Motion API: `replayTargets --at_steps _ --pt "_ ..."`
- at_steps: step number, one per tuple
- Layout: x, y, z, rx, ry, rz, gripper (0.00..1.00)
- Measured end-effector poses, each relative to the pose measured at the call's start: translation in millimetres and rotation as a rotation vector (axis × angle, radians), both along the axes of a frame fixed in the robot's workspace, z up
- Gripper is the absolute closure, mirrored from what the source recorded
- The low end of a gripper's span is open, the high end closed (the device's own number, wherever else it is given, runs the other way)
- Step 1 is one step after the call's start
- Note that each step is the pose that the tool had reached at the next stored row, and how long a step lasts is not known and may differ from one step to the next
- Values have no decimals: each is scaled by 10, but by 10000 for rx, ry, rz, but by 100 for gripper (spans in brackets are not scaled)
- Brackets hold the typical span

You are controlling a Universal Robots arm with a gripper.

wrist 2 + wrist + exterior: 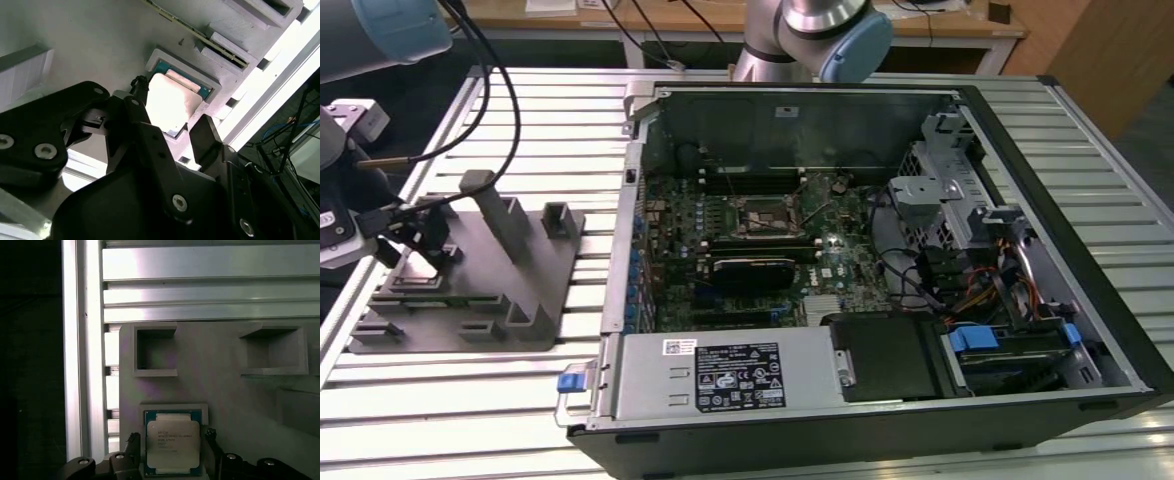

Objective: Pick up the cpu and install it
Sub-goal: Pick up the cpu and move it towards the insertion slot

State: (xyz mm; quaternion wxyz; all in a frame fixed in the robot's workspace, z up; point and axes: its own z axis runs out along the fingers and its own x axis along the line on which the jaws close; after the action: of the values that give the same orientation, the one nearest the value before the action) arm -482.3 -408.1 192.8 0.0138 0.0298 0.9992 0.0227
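Observation:
The cpu point(173, 444) is a flat square chip with a shiny silver top and a green rim. It lies in a shallow square recess of the grey fixture point(225, 390). In both wrist views my gripper point(171, 440) hangs over it, open. One black fingertip point(133, 440) stands on each side of the chip, with a small gap to its edges. The second wrist view shows the cpu point(170, 102) between the fingers point(205, 131) of the gripper point(172, 110). In the exterior view the gripper point(424, 245) is over the grey fixture point(520, 290), at that view's left.
An open computer case point(1067, 250) lies on the slatted metal table point(454, 400). Its green motherboard carries a dark square socket point(767, 218). A grey box with a white label point(720, 375) sits at the case's near edge. The fixture has upright posts point(487, 205) and empty square pockets point(156, 350).

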Motion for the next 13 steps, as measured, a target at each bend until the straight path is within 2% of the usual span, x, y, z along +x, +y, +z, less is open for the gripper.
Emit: replayTargets --at_steps 4,6,13 --pt "5 1 -20 -2 1 264 40" --pt "7 0 -27 -32 2 377 40" --pt "7 0 -56 -57 2 359 40"
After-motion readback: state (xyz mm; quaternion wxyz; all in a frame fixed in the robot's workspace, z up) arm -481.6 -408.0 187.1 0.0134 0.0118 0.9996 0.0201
